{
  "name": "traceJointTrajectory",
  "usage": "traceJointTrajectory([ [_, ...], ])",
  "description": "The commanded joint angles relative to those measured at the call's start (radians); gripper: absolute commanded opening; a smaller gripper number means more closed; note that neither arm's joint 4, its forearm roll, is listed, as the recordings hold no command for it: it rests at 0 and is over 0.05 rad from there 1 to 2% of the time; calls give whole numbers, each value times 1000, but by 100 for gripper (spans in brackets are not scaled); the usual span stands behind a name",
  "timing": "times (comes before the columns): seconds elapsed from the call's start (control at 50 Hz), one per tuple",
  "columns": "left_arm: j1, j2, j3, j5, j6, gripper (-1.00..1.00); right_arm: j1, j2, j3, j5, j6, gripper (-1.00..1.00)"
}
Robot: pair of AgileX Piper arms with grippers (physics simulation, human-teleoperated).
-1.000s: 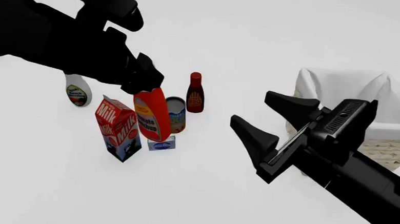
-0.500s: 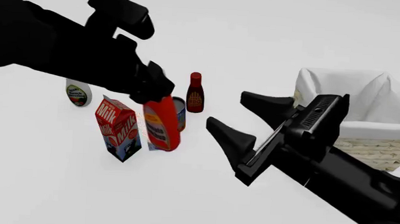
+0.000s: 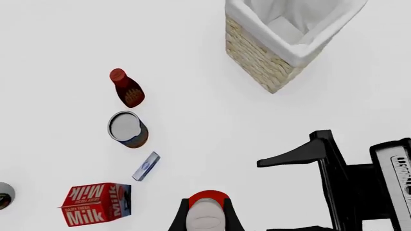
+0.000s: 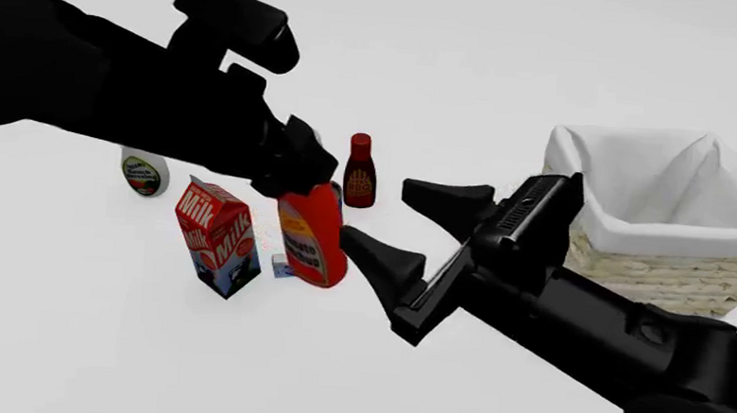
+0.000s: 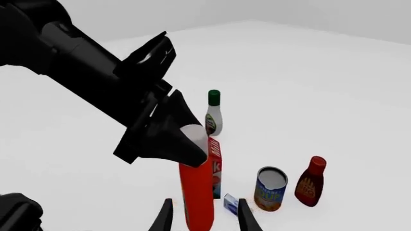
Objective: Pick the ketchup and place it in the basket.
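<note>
Left wrist view: left gripper (image 3: 206, 215) is clamped on the white cap of the red-orange ketchup squeeze bottle (image 3: 207, 198), one black finger (image 3: 180, 219) each side of the cap, bottle hanging straight below it. Beside the grip, on the white table (image 3: 192, 57), lies a small blue-white flat box (image 3: 146, 166); farther off, a red milk carton (image 3: 96, 203), a closed tin can w/ blue-orange label (image 3: 127, 129) and a small dark-red bottle w/ red cap (image 3: 127, 88). The square straw-coloured wicker basket w/ white cloth lining (image 3: 282, 38) sits well apart from the held bottle, across bare table. Right gripper (image 3: 301, 192) shows between ketchup and basket, spread wide.

Front view: left gripper (image 4: 298, 170) grips the ketchup (image 4: 311, 234) by its top; bottle leans a bit, hangs just beside the milk carton (image 4: 218, 237), small box (image 4: 282, 264) peeking out behind it. Dark-red bottle (image 4: 360, 172) stands just beyond the grip. White bottle w/ green label (image 4: 143, 173) is partly hidden behind the left arm. Right gripper (image 4: 416, 226) is wide open, nothing in it, fingertips close to the ketchup on its basket side. Basket (image 4: 668, 270) is behind the right arm, well apart from the ketchup.

Right wrist view: right gripper (image 5: 204, 214) fingertips (image 5: 163, 219) straddle the ketchup's (image 5: 198, 195) lower body w/ gaps both sides, no touch seen. Left gripper (image 5: 183, 144) holds the cap. Beyond: milk carton (image 5: 215, 168), white bottle w/ green cap (image 5: 213, 114), can (image 5: 270, 189), dark-red bottle (image 5: 310, 181), small box (image 5: 231, 204)
</note>
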Motion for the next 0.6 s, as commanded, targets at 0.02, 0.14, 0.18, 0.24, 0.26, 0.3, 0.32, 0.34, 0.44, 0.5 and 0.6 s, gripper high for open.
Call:
traceJointTrajectory([
  [0.02,-27,-8,-5,8,0,-100,17,47,-12,-14,13,100],
  [0.14,-45,-19,-4,18,-13,-100,25,59,-19,-12,12,100],
  [0.18,-50,-24,3,17,-17,-100,31,61,-19,-12,13,100],
  [0.24,-60,-29,6,19,-23,-100,32,66,-19,-13,14,100],
  [0.26,-60,-30,6,20,-24,-100,34,69,-20,-14,15,100],
  [0.3,-73,-33,6,23,-30,-100,37,71,-23,-11,15,100],
  [0.32,-70,-33,5,23,-30,-100,38,73,-26,-9,18,100],
  [0.34,-72,-33,5,24,-33,-100,41,72,-27,-8,20,100],
  [0.44,-80,-37,8,25,-36,-100,48,84,-31,-11,27,100],
  [0.5,-87,-40,10,28,-41,-100,53,92,-32,-14,29,100],
  [0.6,-90,-44,15,28,-46,-100,59,111,-33,-23,37,100],
])
